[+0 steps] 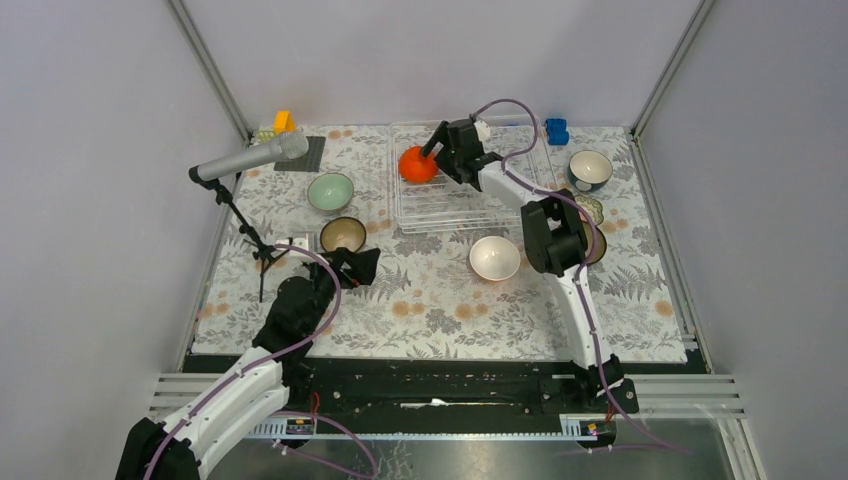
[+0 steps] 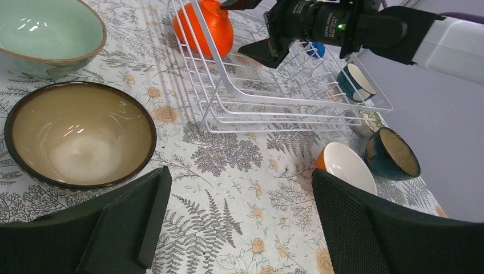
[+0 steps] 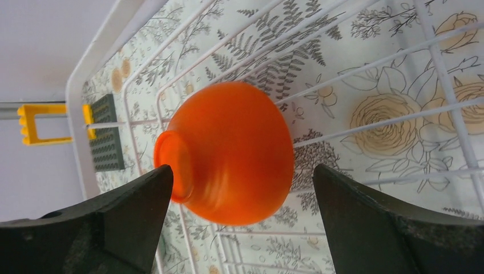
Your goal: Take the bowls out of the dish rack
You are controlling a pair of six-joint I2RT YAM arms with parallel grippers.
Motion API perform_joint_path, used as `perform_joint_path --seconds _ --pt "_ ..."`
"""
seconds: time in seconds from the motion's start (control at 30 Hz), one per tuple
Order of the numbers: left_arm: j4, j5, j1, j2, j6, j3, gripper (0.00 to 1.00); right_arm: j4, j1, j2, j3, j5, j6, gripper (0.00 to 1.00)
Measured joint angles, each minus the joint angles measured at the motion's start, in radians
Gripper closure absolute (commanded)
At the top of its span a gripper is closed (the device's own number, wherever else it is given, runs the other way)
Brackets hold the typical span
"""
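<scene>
Smooth, round orange bowl (image 3: 228, 148) is tipped sideways in the thin white-wire dish rack (image 3: 74, 108), right hand (image 3: 241, 174) spread wide either side. The left hand (image 2: 237, 194) is spread apart too.

Right gripper (image 1: 430, 158) reaches to upper centre, fingers spread wide; left gripper (image 1: 362, 266) sits left of centre, likewise spread.

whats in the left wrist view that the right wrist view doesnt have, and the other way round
Only left wrist: the mint bowl, brown bowl, white-lined bowl and teal bowl out on the cloth, plus the right gripper seen from outside, open, with a finger on either side of the orange bowl.
Only right wrist: a yellow toy and a dark studded plate beyond the rack.
Both: the orange bowl tipped on its side in the dish rack, and the floral cloth.
</scene>
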Motion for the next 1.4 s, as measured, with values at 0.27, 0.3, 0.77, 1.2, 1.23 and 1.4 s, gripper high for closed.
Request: perform_joint_path --seconds 0.27,0.3,0.77,1.2,1.23,1.4 --pt "0.0 0.007 0.0 0.002 0.0 0.0 0.02 0.016 0.0 0.088 0.085 0.013 0.017 0.0" --pt "0.0 0.008 0.0 0.002 0.0 0.0 0.02 0.021 0.0 0.096 0.095 0.012 0.022 0.0" --pt "0.0 0.007 0.0 0.004 0.004 0.0 0.01 0.131 -0.006 0.133 0.11 -0.072 0.097 0.05" --pt "-0.001 0.024 0.0 0.037 0.01 0.0 0.02 0.154 -0.013 0.134 0.097 -0.123 0.105 0.27" --pt "0.0 0.026 0.0 0.04 0.011 0.0 0.01 0.158 -0.013 0.134 0.095 -0.123 0.105 0.28" --pt "0.0 0.03 0.0 0.041 0.011 0.0 0.02 0.168 -0.013 0.117 0.068 -0.127 0.093 0.31"
